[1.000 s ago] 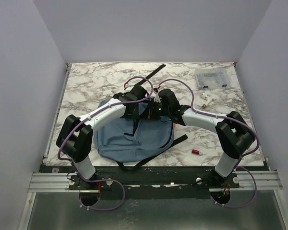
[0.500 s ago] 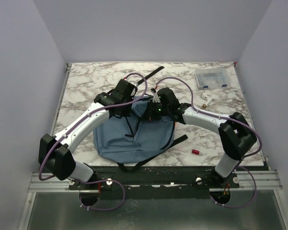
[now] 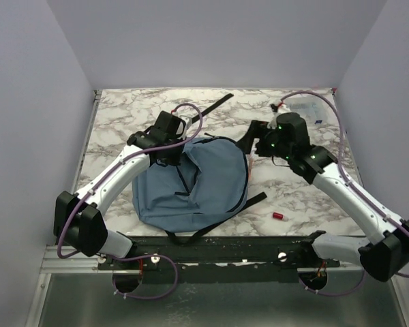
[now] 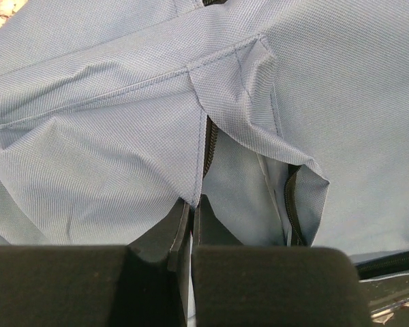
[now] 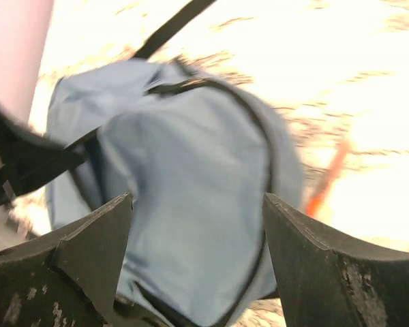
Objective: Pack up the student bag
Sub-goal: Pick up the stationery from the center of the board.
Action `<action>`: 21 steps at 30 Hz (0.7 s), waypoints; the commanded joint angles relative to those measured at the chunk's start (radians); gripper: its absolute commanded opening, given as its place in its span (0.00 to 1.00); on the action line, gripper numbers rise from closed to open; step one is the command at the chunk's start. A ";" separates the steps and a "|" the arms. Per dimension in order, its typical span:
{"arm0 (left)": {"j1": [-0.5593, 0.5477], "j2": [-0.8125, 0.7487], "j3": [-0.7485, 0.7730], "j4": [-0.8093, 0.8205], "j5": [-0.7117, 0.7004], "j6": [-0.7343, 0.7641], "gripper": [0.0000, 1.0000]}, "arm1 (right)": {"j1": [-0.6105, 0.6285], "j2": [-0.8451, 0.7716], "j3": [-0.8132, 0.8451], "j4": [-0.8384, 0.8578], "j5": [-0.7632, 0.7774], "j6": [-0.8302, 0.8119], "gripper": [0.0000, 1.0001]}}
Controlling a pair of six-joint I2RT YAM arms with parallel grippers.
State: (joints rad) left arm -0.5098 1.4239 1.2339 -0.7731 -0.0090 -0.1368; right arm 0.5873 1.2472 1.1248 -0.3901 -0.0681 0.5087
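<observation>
Left wrist view: your left gripper (image 4: 193,211) is pinched tight on a thin fold of the student bag (image 4: 109,136) by the zip. Pull hard and the cloth could slip out (the opening would flop closed). Right wrist view: your right gripper (image 5: 198,201) is wide apart, holding nothing. Top view: the bag lies mid-frame on a marble table (image 3: 123,116), with pale walls (image 3: 211,41) around

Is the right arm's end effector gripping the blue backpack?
No, the right end effector stands open, fingers wide apart, with the student bag lying beyond them, ungripped.
</observation>
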 commanded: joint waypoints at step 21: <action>0.050 -0.148 -0.105 0.060 0.043 0.001 0.00 | -0.196 0.461 -0.040 -0.045 0.157 0.066 0.75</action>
State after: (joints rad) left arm -0.4736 1.3174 1.1355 -0.7044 0.0582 -0.1371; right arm 0.3538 1.6489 1.0309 -0.4709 0.0624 0.5743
